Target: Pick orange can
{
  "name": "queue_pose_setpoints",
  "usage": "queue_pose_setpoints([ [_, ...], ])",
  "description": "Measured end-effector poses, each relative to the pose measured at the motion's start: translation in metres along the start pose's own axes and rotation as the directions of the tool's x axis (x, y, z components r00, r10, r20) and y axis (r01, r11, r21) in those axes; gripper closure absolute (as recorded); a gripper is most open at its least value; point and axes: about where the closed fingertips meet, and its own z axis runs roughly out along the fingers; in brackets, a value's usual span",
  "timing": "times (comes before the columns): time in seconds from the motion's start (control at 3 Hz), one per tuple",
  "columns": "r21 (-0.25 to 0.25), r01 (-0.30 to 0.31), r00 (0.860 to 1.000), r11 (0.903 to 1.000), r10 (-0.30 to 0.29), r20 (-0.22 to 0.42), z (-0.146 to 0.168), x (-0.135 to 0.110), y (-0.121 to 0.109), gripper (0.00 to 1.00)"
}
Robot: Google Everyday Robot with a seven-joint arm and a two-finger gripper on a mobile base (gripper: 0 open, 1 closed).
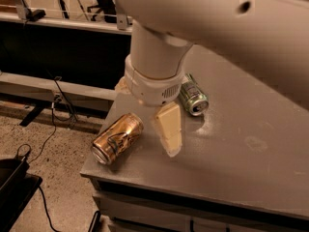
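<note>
At the near-left corner of the grey table (231, 173), the shiny copper-orange metal drink can (117, 138) lies on its side. The gripper (169, 137) hovers just right of it; open or closed: open. Can probably light, slick, dentable; grasp across mid-barrel.

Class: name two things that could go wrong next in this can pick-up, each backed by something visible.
1. The orange can lies on its side near the table edge. A nudge from the end effector, which hangs just beside it, could roll it off.
2. The green can lies close behind the end effector and might get bumped.
</note>
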Motion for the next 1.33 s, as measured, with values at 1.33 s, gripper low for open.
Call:
queue_pose_setpoints([
  [1.33, -0.06, 0.19, 0.977, 0.9799, -0.182, 0.114, 0.054, -0.065, -0.012, 0.39],
])
